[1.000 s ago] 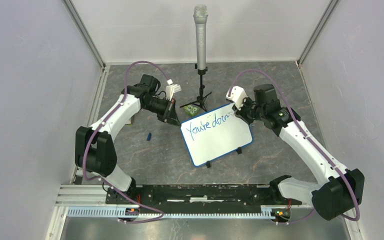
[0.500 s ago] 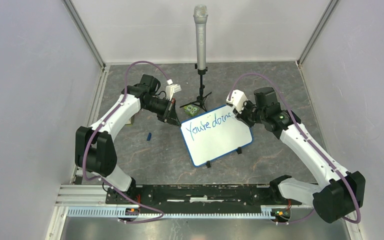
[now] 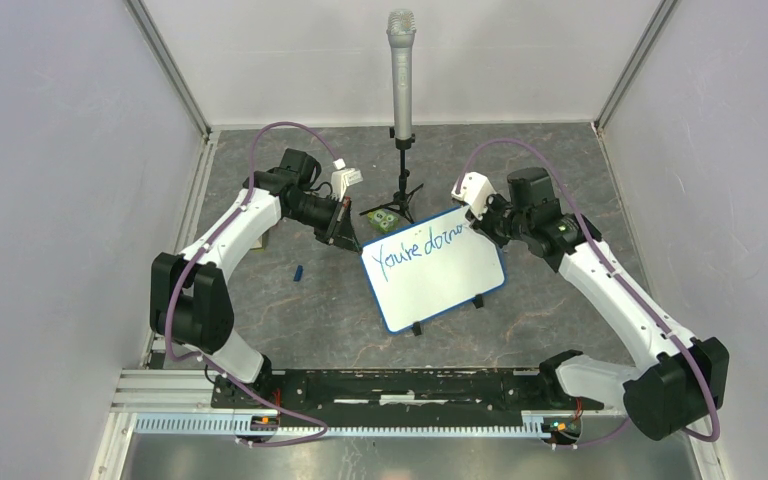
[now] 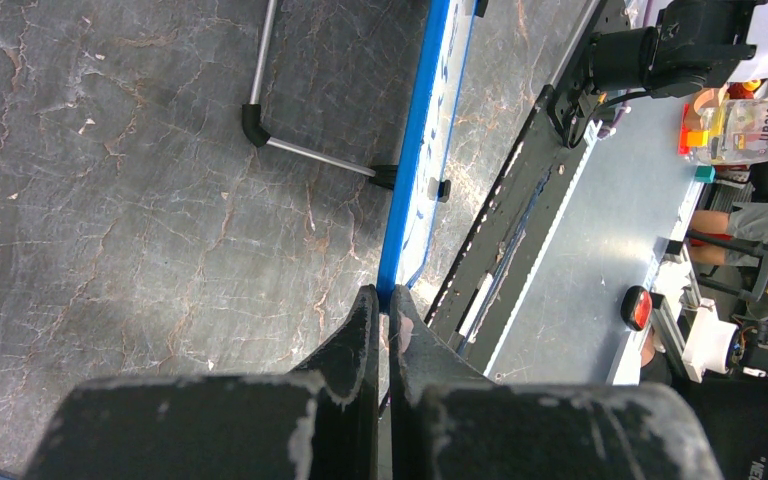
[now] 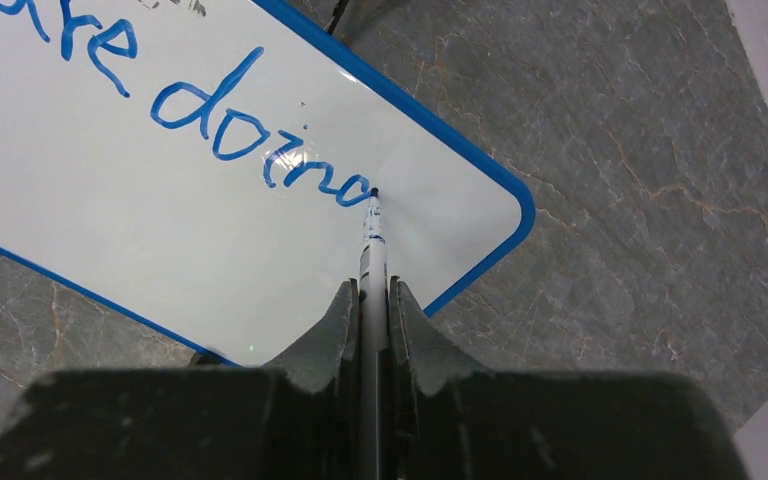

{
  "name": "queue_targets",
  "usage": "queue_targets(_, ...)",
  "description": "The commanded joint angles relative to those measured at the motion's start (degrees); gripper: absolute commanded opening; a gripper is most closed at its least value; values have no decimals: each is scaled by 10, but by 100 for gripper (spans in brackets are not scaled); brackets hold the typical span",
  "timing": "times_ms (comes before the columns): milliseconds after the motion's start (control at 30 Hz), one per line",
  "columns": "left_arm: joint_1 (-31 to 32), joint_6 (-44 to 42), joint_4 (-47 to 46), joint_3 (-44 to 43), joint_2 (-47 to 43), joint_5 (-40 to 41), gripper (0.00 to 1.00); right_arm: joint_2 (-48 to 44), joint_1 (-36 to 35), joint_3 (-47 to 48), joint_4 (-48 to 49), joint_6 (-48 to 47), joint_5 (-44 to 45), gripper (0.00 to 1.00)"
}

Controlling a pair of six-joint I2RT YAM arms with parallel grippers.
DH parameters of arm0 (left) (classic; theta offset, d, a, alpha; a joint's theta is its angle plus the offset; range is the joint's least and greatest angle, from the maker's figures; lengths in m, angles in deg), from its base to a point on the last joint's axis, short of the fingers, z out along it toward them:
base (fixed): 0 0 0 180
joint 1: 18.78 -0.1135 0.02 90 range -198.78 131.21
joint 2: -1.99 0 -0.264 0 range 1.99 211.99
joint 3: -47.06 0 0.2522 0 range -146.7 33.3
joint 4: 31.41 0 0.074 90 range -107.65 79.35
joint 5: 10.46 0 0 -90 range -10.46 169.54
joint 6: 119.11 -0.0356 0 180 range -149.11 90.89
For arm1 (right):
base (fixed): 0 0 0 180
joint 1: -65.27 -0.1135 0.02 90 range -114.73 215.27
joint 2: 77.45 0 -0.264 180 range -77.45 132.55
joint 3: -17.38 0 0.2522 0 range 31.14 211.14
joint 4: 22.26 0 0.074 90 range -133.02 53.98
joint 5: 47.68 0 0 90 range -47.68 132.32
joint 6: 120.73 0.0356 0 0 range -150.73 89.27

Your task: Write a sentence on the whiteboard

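The whiteboard (image 3: 438, 282) lies tilted mid-table, white with a thin blue edge. The sentence (image 3: 422, 246), in blue, reads about "You're doin" along its top. My left gripper (image 3: 352, 240) is shut on the board's left corner. In the left wrist view the blue edge (image 4: 415, 150) runs away from between the jaws of this gripper (image 4: 384, 298). My right gripper (image 3: 482, 226) is shut on a marker (image 5: 373, 245). The marker's tip touches the board (image 5: 160, 230) just after the last letter of the sentence (image 5: 250, 135), and the right gripper (image 5: 373, 290) sits close above the board's right end.
A microphone on a black tripod stand (image 3: 401, 70) rises just behind the board; one tripod leg (image 4: 310, 155) lies near the board's edge. A small green object (image 3: 384, 218) sits by the board's top left. A blue cap (image 3: 298, 272) lies left of the board. The arm rail (image 3: 390, 385) runs along the near edge.
My right gripper made a small stroke out to the right and back at the end of the line, and the last letter has grown. The left arm and the board have not moved.
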Motion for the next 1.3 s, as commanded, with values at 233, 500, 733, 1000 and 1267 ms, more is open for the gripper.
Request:
queue_targets(233,0,-33,4,1,-10,-8,2,-23,3,-24,-1,-3,2,0)
queue_targets(500,0,-31,4,-5,-6,-8,3,-43,2,-58,-15,-6,-22,0)
queue_targets(733,0,-34,4,-8,2,-8,3,-28,-15,-40,-19,11,-68,0)
queue_targets(1000,0,-34,4,-24,7,3,4,-40,-25,19,-67,11,-152,0)
queue_targets(1267,-1,-33,4,-32,2,0,28,-69,-113,-26,-35,61,-157,0)
